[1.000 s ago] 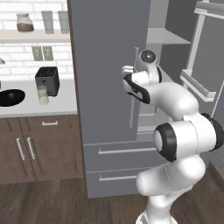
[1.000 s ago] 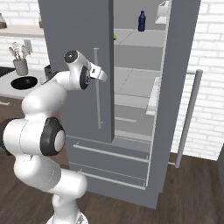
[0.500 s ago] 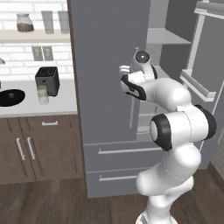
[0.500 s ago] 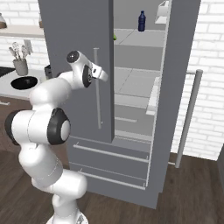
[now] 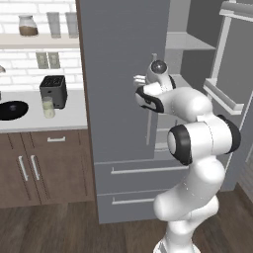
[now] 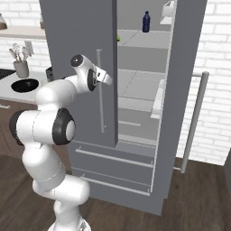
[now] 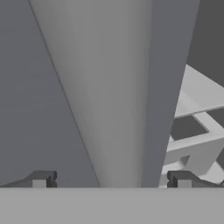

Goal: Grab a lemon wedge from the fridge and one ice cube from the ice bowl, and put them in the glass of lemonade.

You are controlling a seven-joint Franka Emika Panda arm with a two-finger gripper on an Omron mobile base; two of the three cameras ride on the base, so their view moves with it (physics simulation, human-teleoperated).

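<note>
The lemon wedge shows as a tiny green speck on an upper shelf of the fridge, half hidden behind the edge of the closed left door, with a blue bottle on the same shelf. The gripper stands wide open, straddling that door's bar handle. On the counter to the left sit the glass of lemonade, the black toaster and the ice bowl, cut off at the edge.

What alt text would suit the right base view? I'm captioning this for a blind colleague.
A white robot arm reaches toward the closed left door of a tall grey fridge, its hand by the door's long handle. The right door stands open, showing shelves with a blue bottle. A black bowl sits on the counter at left.
</note>
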